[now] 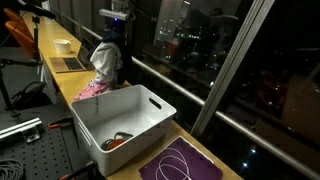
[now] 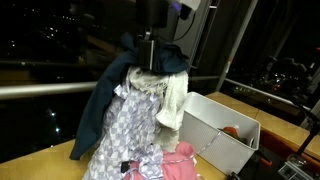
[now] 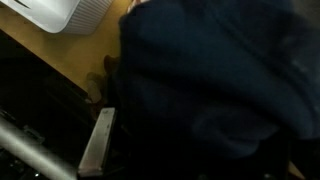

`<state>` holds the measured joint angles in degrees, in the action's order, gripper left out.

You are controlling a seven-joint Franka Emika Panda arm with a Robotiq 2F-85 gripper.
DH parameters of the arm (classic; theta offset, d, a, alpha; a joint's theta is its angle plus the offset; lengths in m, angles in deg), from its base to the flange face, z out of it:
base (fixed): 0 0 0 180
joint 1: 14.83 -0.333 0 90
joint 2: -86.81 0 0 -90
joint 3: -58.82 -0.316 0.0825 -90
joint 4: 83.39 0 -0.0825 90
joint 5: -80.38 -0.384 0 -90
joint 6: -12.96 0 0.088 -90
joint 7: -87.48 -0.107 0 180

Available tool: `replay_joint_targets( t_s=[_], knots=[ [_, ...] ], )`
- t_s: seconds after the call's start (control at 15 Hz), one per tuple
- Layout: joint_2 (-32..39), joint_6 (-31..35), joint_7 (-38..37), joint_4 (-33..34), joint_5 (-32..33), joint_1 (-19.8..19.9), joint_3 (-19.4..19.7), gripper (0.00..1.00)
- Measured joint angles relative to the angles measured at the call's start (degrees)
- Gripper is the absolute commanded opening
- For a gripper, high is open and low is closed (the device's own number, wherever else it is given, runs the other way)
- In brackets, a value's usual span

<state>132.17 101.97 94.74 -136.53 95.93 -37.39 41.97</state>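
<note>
My gripper (image 2: pixel 149 52) is raised above the wooden counter, and a bundle of clothes hangs from it. The bundle holds a dark blue garment (image 2: pixel 105 100), a grey-and-white patterned garment (image 2: pixel 130 125) and a cream garment (image 2: pixel 175 100). In an exterior view the bundle (image 1: pixel 106 62) hangs under the gripper (image 1: pixel 113 30). In the wrist view the dark blue cloth (image 3: pixel 210 90) fills the picture and hides one of the jaws. A pink garment lies on the counter below the bundle in both exterior views (image 2: pixel 172 163) (image 1: pixel 92 90).
A white plastic bin (image 1: pixel 150 103) (image 2: pixel 215 140) stands beside the clothes, with an orange thing (image 1: pixel 117 143) inside. A purple cloth (image 1: pixel 180 163) lies past the bin. A laptop (image 1: pixel 68 63) and a bowl (image 1: pixel 63 45) sit farther along the counter. Window railings run alongside.
</note>
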Motion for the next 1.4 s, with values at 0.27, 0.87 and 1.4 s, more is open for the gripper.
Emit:
replay_joint_targets(
  t_s=[0.27, 0.87, 1.4],
  knots=[
    [0.0, 7.4, 0.0, -7.9, -2.5, 3.5, 0.0, 0.05],
    [-4.9, 21.0, 0.0, -28.7, -8.6, 9.6, -0.9, 0.25],
    [-13.6, 26.9, 2.4, -42.9, -14.1, 12.4, 0.6, 0.95]
  ],
)
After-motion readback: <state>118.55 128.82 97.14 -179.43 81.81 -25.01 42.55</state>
